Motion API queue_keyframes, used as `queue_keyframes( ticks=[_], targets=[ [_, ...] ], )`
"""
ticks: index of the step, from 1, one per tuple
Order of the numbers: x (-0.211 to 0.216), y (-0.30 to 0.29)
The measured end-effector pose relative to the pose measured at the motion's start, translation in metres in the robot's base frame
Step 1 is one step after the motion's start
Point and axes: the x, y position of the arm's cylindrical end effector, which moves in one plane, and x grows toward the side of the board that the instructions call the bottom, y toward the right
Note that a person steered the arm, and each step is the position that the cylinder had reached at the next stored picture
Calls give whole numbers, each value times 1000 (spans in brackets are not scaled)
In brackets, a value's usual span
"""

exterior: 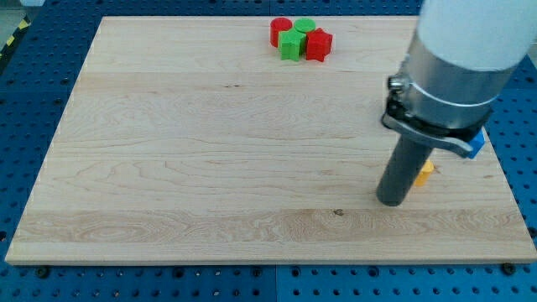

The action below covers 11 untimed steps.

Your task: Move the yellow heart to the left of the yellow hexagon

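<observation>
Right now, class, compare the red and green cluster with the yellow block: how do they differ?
The cluster lies in full view at the view's top; the yellow block sits at the view's right, mostly hidden. The cluster is far from my tip; the yellow block is beside it. Both rest on the board.

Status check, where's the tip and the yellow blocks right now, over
My tip down on the board, view's right. One yellow block peeks out beside the rod, shape hidden. Blue block behind. Nothing else close.

Two red blocks (281, 30) and two green blocks (291, 45), one yellow block (425, 171) and one blue block (477, 144).
</observation>
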Motion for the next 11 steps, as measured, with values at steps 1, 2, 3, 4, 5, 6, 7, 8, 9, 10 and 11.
queue_keyframes(
  ticks=[1,2,3,4,5,6,7,8,9,10,11],
  targets=[
    [-27,9],
    [-46,11],
    [-45,12],
    [-37,13],
    [-33,21],
    [-54,40],
    [-62,44],
    [-30,45],
    [-31,62],
    [-56,64],
    [-72,64]
  ],
)
